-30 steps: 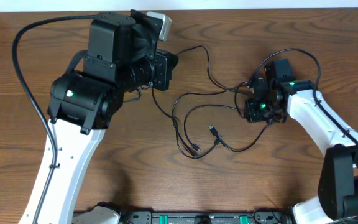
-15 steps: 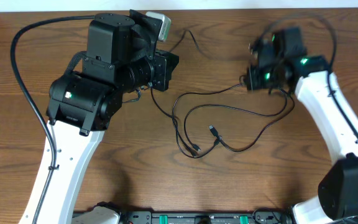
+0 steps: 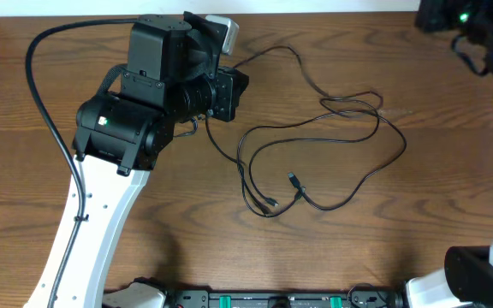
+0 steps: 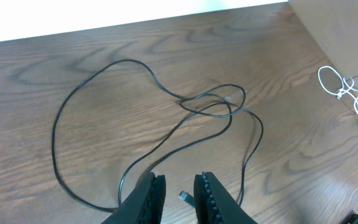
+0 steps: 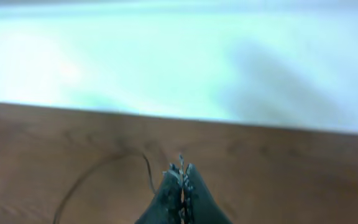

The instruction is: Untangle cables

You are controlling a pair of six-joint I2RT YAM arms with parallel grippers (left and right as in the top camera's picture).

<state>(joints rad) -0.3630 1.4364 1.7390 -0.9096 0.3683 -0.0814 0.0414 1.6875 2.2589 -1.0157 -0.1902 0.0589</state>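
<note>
Left gripper (image 4: pixel 178 193) low over the wooden table (image 3: pixel 400 239), narrowly spread, nothing seen between. At mid-table, black cables (image 4: pixel 219 106) lying in crossed loops. Far right, right gripper (image 5: pixel 181 177) pressed together near the back edge.

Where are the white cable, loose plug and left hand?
white cable (image 4: pixel 343 92), left wrist view, its knotted middle.
loose plug (image 3: pixel 292 179), overhead view, plug body.
left hand (image 4: pixel 180 182), left wrist view, between fingertips.

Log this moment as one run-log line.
state: black cables tangled, lying on table | left fingers: slightly apart | right fingers: shut, hold unclear | step: untangling unfinished
</note>
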